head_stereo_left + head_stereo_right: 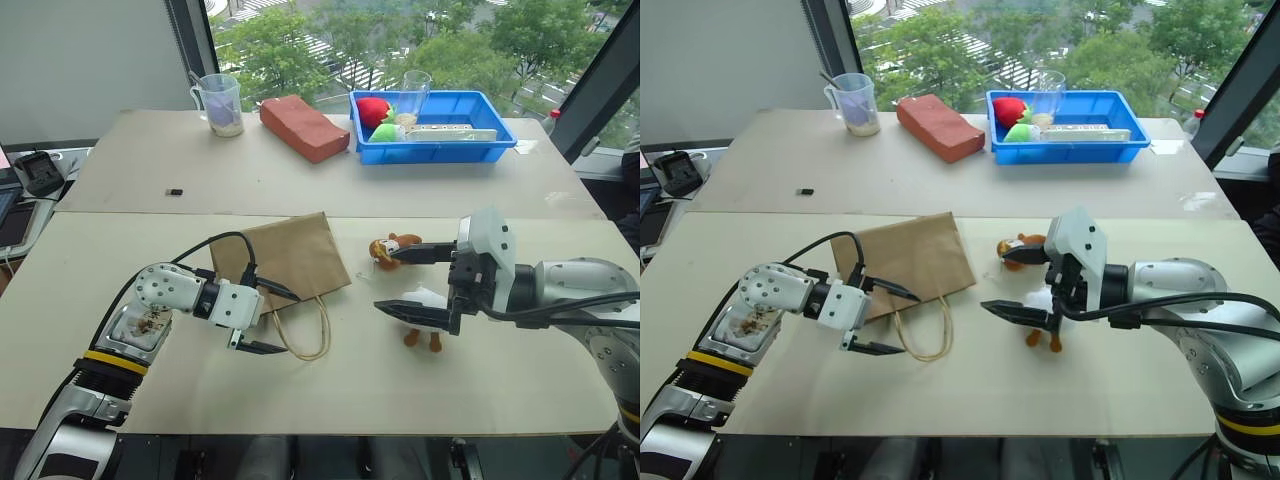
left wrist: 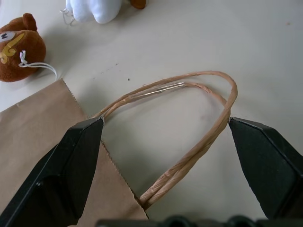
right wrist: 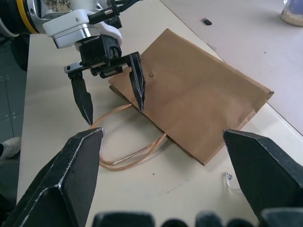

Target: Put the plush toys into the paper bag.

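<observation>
Behind the table, large windows show green trees. Its top is smooth, pale beige, made of two boards with a seam between them.

On the near board lies the bag, flat brown kraft paper with a saw-cut edge at its mouth. Its handles are thin loops of twisted beige paper cord, lying on the table at the near side of the bag.

The left gripper hovers at the bag's mouth with jaws spread wide; one black pointed finger is over the paper corner, the other beyond the handles, and nothing is pinched.

Right of the bag, just beside it, lies the brown toy, round and furry with a pale face and a white string tag. Nearer than it lies the white toy, fluffy, with orange-brown feet. The right gripper hangs over both toys, its jaws spread and empty.

Beyond the bag, on the far board, are a clear plastic cup, a reddish brick-shaped block and a blue plastic tray with red and green rounded toys inside.
</observation>
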Robot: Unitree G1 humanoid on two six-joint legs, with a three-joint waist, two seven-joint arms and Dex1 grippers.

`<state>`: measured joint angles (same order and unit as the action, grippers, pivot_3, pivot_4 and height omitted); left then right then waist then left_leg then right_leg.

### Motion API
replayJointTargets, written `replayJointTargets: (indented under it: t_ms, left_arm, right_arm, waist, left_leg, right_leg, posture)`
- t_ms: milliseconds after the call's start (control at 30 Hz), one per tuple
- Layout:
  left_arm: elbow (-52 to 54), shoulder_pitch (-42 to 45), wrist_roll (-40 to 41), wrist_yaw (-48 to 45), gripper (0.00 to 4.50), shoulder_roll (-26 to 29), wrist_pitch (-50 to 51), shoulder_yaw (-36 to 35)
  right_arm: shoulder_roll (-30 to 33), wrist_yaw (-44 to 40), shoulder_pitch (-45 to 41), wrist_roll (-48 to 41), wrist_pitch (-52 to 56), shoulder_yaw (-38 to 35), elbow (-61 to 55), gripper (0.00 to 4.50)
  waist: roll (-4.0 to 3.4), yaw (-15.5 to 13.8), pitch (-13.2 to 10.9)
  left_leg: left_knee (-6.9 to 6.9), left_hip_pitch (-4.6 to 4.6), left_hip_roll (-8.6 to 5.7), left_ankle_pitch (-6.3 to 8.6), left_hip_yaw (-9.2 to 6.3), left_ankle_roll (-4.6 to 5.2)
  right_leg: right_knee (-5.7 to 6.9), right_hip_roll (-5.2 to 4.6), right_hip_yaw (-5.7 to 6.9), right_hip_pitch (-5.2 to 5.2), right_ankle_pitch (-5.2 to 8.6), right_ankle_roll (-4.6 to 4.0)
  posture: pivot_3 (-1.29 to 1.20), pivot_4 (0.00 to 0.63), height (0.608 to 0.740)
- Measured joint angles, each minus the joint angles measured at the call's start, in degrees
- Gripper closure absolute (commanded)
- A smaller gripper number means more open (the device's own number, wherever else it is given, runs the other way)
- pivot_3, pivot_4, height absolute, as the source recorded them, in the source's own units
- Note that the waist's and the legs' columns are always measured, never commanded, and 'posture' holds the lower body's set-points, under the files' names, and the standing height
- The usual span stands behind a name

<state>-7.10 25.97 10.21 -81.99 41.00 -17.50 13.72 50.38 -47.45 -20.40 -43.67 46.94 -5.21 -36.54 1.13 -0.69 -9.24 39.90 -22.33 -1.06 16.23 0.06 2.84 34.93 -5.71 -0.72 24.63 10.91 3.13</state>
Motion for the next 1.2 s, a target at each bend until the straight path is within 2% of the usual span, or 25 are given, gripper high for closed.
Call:
replayJointTargets:
  t_ms: [333,600,733,767,867,1067,1200]
  left_arm:
    - [-0.14,0.42,-0.24,0.36,0.00,-1.99,0.03,0.46]
    - [-5.33,2.62,-5.58,3.19,0.00,-4.99,-7.37,2.63]
    - [-5.15,3.28,-4.46,4.22,0.00,-7.06,-4.74,2.73]
    - [-4.95,3.26,-3.43,4.11,0.52,-7.51,-3.11,2.74]
    - [-3.62,3.24,-1.18,2.93,1.70,-7.64,0.34,2.78]
    - [-1.63,3.62,3.06,0.48,4.48,-7.11,6.89,2.22]
    - [-0.28,5.55,5.87,0.39,4.48,-7.09,10.91,0.26]
  right_arm:
    - [0.16,1.56,0.00,-0.41,0.74,0.00,-0.23,0.05]
    - [-0.51,4.08,-0.09,-0.24,1.07,0.64,-0.57,0.05]
    - [-1.73,5.81,-0.35,-0.18,1.09,1.94,-0.58,0.05]
    - [-2.21,6.61,-0.53,-0.19,1.13,2.13,-0.58,0.00]
    - [-2.69,8.11,-0.85,-0.25,1.24,2.17,-0.59,0.00]
    - [-2.71,10.08,0.39,-0.24,1.48,2.14,-1.69,0.00]
    - [-3.14,11.27,2.30,-0.17,1.47,2.14,-2.58,0.00]
  waist:
    - [0.00,-0.02,0.00]
    - [0.00,-0.14,0.00]
    - [0.00,-0.02,0.00]
    - [0.00,0.00,0.00]
    - [0.00,0.00,0.00]
    - [0.00,-0.04,0.00]
    - [0.00,0.00,0.00]
  left_leg:
    - [0.00,-0.01,-0.01,0.01,0.01,0.01]
    - [0.01,-0.04,-0.06,0.01,0.00,0.01]
    - [0.01,-0.04,-0.08,0.04,0.01,0.05]
    - [0.01,-0.04,-0.08,0.04,0.01,0.06]
    - [0.00,-0.04,-0.08,0.05,-0.01,0.08]
    - [0.01,-0.05,-0.08,0.06,-0.01,0.10]
    - [0.02,-0.05,-0.09,0.06,-0.01,0.10]
  right_leg:
    - [-0.02,-0.01,0.00,0.00,0.01,0.02]
    - [-0.04,-0.02,0.02,0.00,0.01,0.02]
    - [-0.04,-0.05,0.02,0.00,0.01,0.02]
    - [-0.04,-0.05,0.02,0.00,0.02,0.03]
    - [-0.04,-0.04,0.04,0.01,0.03,0.04]
    - [-0.04,-0.05,0.04,0.01,0.03,0.06]
    - [-0.04,-0.06,0.03,0.01,0.04,0.06]
  posture:
    - [0.00,0.150,0.740]
    - [0.00,0.150,0.740]
    - [0.00,0.150,0.740]
    - [0.00,0.150,0.740]
    - [0.00,0.150,0.740]
    - [0.00,0.150,0.740]
    - [0.00,0.150,0.740]
